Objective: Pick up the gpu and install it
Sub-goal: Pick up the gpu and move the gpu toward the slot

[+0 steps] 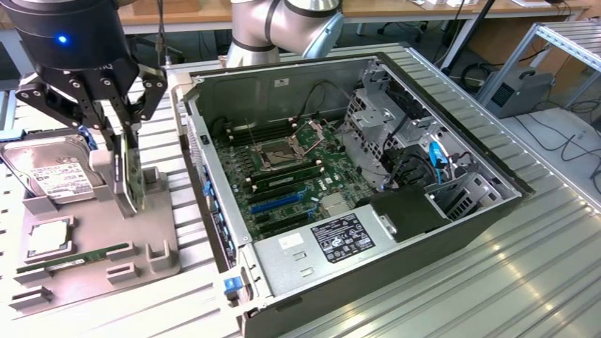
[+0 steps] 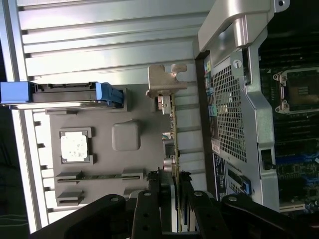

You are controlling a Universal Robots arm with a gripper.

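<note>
First, in the exterior view, the gripper (image 1: 125,137) pinches the gpu (image 1: 129,179) near its upper edge. The card hangs upright, its lower edge in the air above the grey holder tray (image 1: 155,232). It sits between the hard drive (image 1: 55,176) and the open computer case (image 1: 376,176), near the case's side wall, with open room above. Tray and case rest on a ribbed metal table (image 1: 526,282), and workshop benches lie behind.

Next, in the wrist view, the fingers (image 2: 153,194) press both faces of the thin gpu (image 2: 174,144). Its silver bracket (image 2: 167,82) lies just beside the computer case's (image 2: 239,99) perforated panel. Bare tray (image 2: 124,134) separates the card from the hard drive (image 2: 65,94).
</note>
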